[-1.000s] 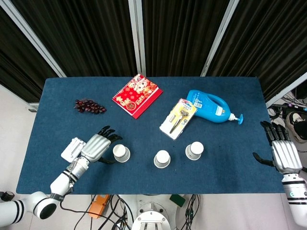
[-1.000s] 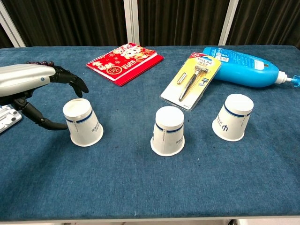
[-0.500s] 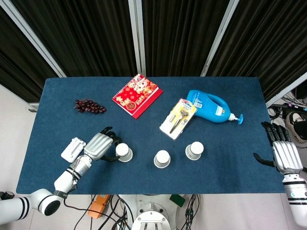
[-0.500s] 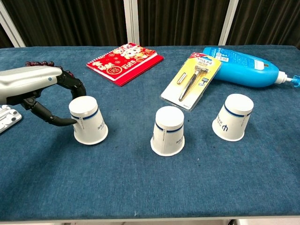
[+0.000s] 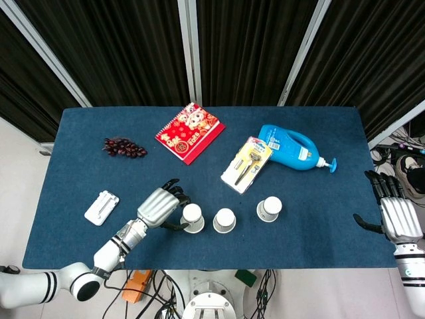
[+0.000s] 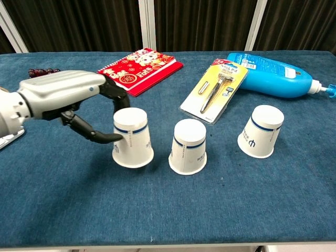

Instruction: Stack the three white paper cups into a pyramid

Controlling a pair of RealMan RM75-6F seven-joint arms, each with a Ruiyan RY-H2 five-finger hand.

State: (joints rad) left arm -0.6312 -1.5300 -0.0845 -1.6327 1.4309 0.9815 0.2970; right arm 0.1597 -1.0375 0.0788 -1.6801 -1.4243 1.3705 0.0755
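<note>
Fingers of the left hand [image 6: 73, 97] curl around the far side of the left cup [image 6: 132, 138] while the thumb presses its near side, so the hand holds that cup, which hangs upside down just above the blue table [image 6: 168, 210]. In the head view the same hand [image 5: 161, 207] comes in from about 8 o'clock, its forearm slanting down toward the table's near edge. This cup is just beside the middle cup [image 6: 188, 146], at that cup's 9 o'clock, with a narrow gap between them. The right cup [image 6: 261, 131] stands near, at the middle cup's 3 o'clock and a little farther back. By my judgement the step in hand is forming the base row. The next move likely calls for closing the gap without tipping either cup, then letting go and fetching the right cup to set on top, across the two below. Out at 3 o'clock, at the table's right edge, the right hand [image 5: 396, 214] waits with fingers apart, holding nothing, well apart from every cup.
</note>
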